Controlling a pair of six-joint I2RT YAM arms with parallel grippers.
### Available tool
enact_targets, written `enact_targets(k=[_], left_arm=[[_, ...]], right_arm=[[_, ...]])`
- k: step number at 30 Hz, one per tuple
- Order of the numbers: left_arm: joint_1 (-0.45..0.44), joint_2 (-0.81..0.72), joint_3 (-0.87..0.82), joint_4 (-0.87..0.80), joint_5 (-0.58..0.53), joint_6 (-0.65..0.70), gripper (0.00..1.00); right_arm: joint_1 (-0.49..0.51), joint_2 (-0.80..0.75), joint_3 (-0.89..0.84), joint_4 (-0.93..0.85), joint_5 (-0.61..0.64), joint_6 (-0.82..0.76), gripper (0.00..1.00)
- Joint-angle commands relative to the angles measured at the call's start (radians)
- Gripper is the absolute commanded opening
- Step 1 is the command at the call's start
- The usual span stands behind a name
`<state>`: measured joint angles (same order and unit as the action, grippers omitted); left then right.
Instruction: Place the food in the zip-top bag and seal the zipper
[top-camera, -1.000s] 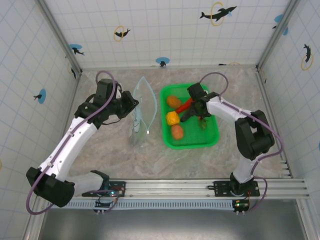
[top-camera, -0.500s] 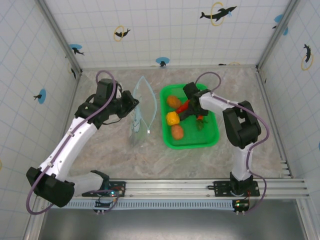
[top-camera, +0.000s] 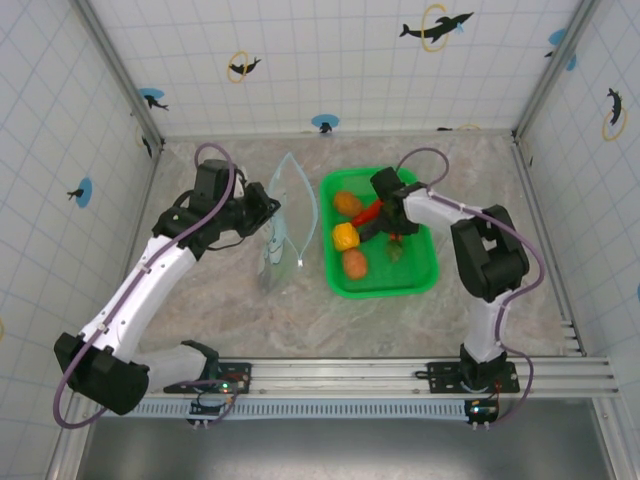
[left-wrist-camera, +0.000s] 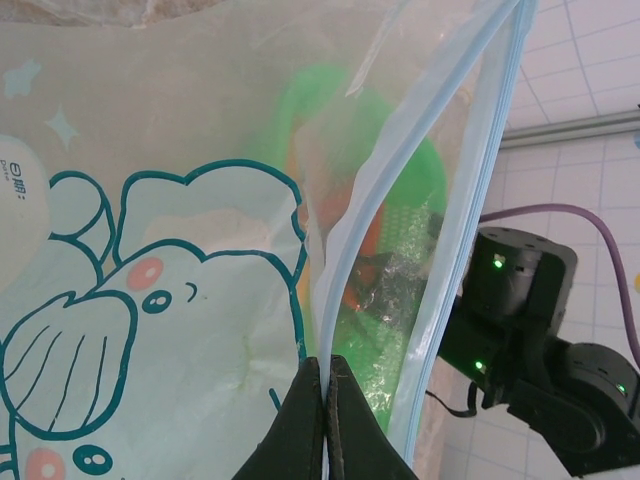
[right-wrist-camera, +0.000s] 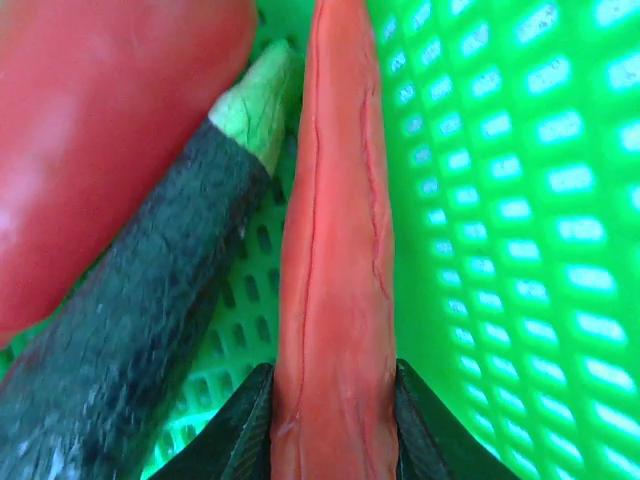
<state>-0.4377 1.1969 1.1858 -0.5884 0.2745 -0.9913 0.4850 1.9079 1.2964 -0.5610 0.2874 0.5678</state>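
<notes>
The clear zip-top bag (top-camera: 281, 228) with its blue elephant print (left-wrist-camera: 150, 330) stands on edge left of the green basket. My left gripper (top-camera: 268, 208) (left-wrist-camera: 328, 366) is shut on one light blue zipper strip (left-wrist-camera: 352, 250). The other strip (left-wrist-camera: 470, 180) bows away, so the mouth gapes. My right gripper (top-camera: 383, 214) (right-wrist-camera: 330, 378) is down in the basket, shut on a long red piece (right-wrist-camera: 335, 230). A dark piece with a green tip (right-wrist-camera: 150, 300) and a fat red piece (right-wrist-camera: 100, 130) lie beside it. Orange pieces (top-camera: 347, 203) (top-camera: 354, 263) and a yellow piece (top-camera: 345, 237) lie at the basket's left.
The green plastic basket (top-camera: 425, 268) sits mid-table, its mesh wall (right-wrist-camera: 520, 200) close on the right of my right fingers. The long red piece's green leafy top is near the basket's middle. Tiled walls enclose the marble table (top-camera: 220, 300) on three sides.
The right arm's elbow swung in and its wrist shifted slightly left inside the basket, staying over the red and dark pieces. The left arm and the bag have not moved.
</notes>
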Motion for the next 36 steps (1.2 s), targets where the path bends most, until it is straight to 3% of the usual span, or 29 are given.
enact_targets(k=[1,10,14,19,24,31,36], left_arm=[[-0.004,-0.026,-0.024,0.032,0.021,0.002,0.0],[-0.005,-0.057,-0.076,0.071,0.016,-0.051,0.0],[-0.005,-0.05,-0.068,0.084,0.048,-0.059,0.0],[-0.005,-0.054,-0.075,0.088,0.05,-0.075,0.0],[-0.004,-0.052,-0.077,0.088,0.056,-0.086,0.0],[-0.004,-0.035,-0.073,0.103,0.081,-0.098,0.0],[-0.004,-0.031,-0.08,0.122,0.085,-0.105,0.0]], right_arm=[[-0.002,-0.139,-0.046,0.044,-0.029,0.02,0.23],[0.062,-0.476,-0.181,0.213,-0.106,-0.112,0.18],[0.113,-0.631,-0.282,0.453,-0.206,-0.139,0.16],[0.22,-0.734,-0.356,0.763,-0.232,-0.205,0.08],[0.292,-0.713,-0.346,1.017,-0.299,-0.24,0.07],[0.344,-0.574,-0.256,1.199,-0.361,-0.246,0.06],[0.363,-0.469,-0.228,1.297,-0.338,-0.229,0.06]])
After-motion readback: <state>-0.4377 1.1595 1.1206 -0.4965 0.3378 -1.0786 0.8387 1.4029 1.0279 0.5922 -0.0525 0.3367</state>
